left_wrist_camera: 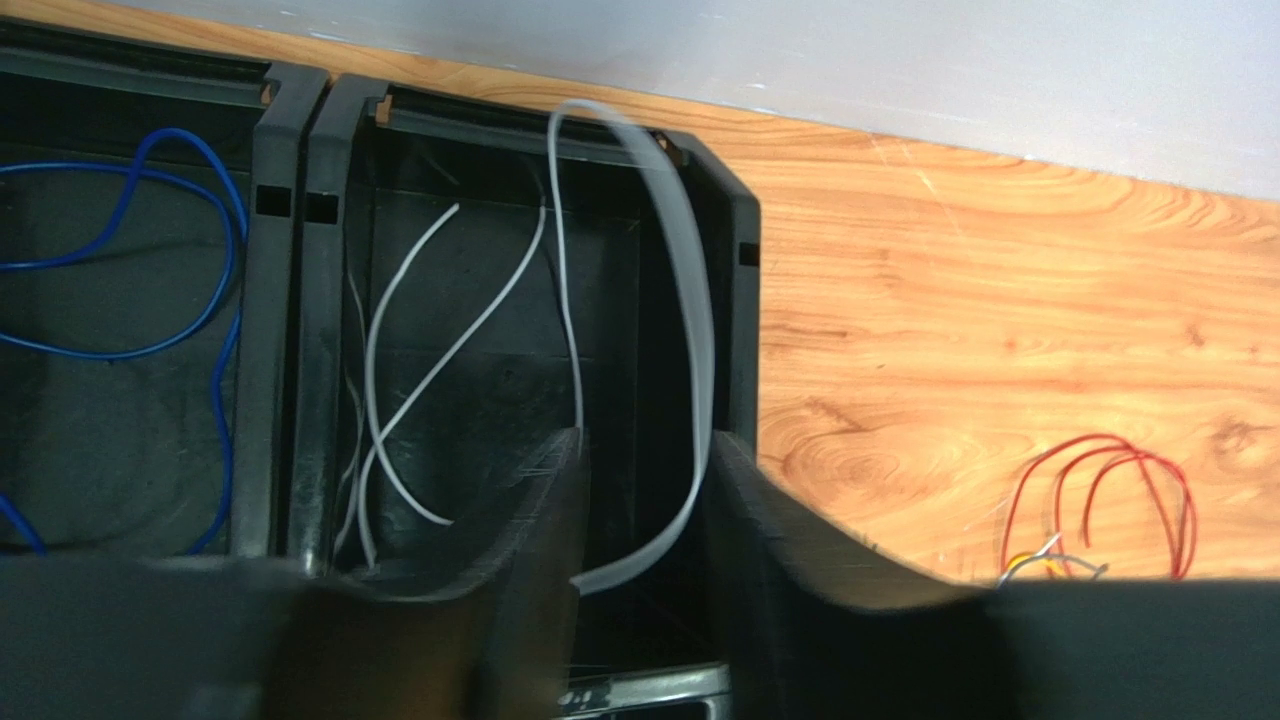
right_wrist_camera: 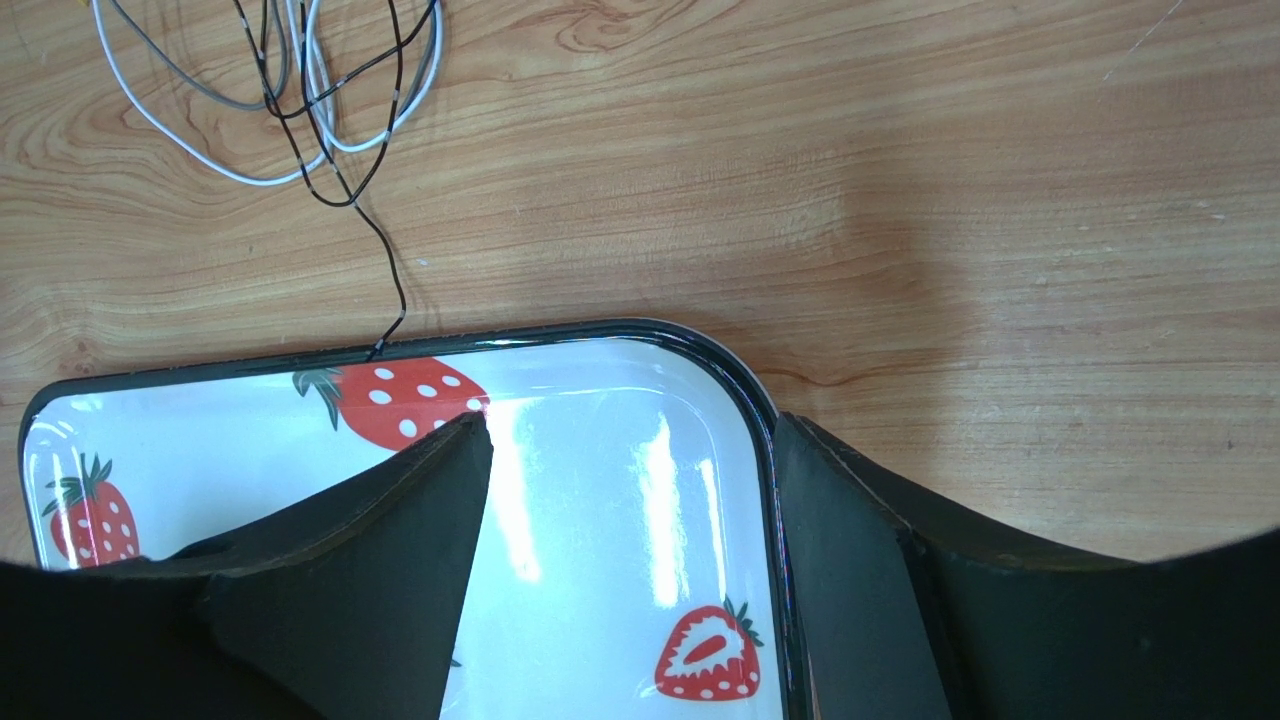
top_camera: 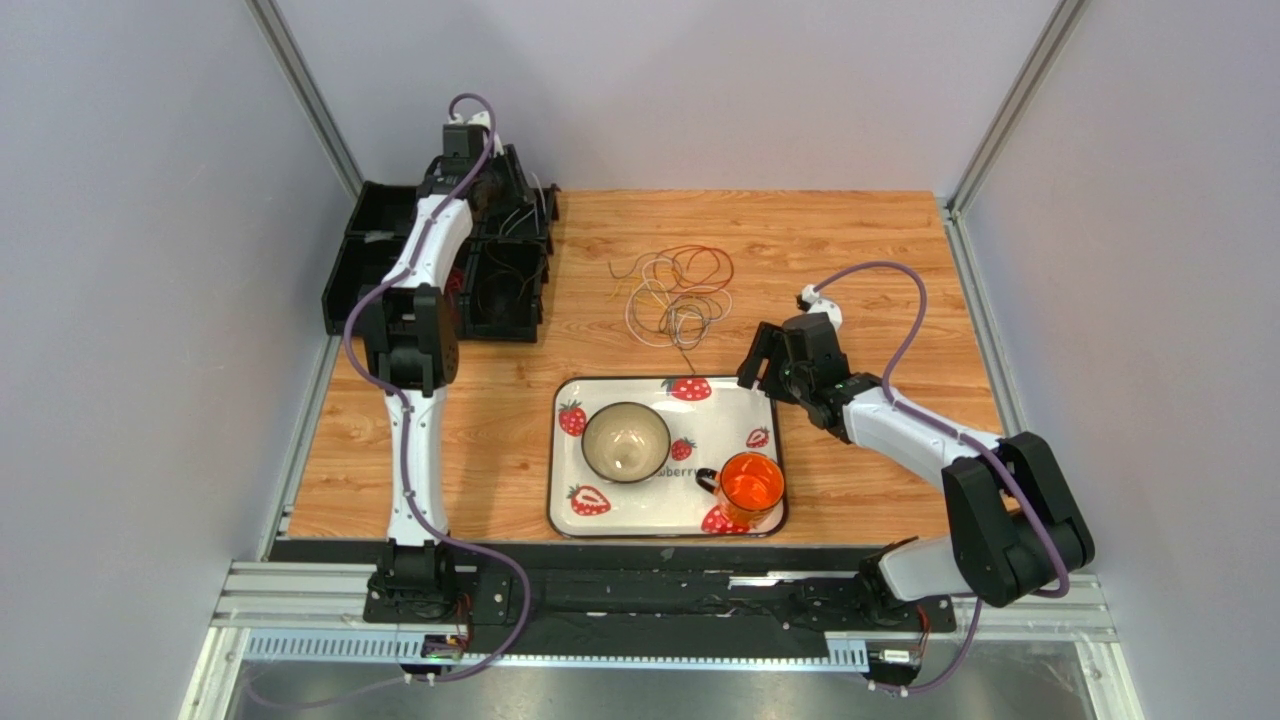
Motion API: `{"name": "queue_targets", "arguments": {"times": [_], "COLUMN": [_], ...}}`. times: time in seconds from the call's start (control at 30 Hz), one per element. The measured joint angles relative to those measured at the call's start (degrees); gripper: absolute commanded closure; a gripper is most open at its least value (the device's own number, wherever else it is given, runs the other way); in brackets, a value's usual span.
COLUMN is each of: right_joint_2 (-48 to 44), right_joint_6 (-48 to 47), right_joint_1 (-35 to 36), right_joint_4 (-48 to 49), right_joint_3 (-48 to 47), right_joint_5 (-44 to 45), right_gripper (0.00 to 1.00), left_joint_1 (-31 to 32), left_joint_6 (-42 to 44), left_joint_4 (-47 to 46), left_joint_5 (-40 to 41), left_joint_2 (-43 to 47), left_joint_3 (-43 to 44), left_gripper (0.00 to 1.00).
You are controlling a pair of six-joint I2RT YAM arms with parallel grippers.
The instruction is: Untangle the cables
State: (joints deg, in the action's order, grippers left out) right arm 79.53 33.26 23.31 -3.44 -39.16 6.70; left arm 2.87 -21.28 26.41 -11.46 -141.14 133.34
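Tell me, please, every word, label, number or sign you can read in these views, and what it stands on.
Tray: one short line of dark print between the bowl and the orange cup, partly covered and its visible end reading "berry".
No other text shows in any view: none on the black bins and none by the cables.

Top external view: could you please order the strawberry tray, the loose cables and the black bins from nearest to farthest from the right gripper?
1. strawberry tray: its far right corner lies under the right gripper.
2. loose cables: on the wood just beyond, leftward.
3. black bins: far left of the view.
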Motion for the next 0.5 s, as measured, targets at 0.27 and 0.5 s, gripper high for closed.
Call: {"name": "queue_targets", "arguments": {"times": [0.27,0.5], "right_joint_2": [0.0,0.1], "right_joint_6": [-0.1,-0.1], "right_joint_1": [0.0,0.0], "right_joint_4": [0.5,0.7], "right_joint_3": [0.0,0.0], "right_joint_5": [-0.2,-0.3], "right_gripper": [0.27,0.27], "left_joint_1": [0.0,0.1], "left_joint_6": [-0.3,-0.4], "left_joint_4": [2.7,5.0], "left_joint_5": [0.0,-0.7], "left_joint_2": [0.9,9.4], "left_joint_3": [0.0,-0.4], "left_gripper": [0.36,0.36]}}
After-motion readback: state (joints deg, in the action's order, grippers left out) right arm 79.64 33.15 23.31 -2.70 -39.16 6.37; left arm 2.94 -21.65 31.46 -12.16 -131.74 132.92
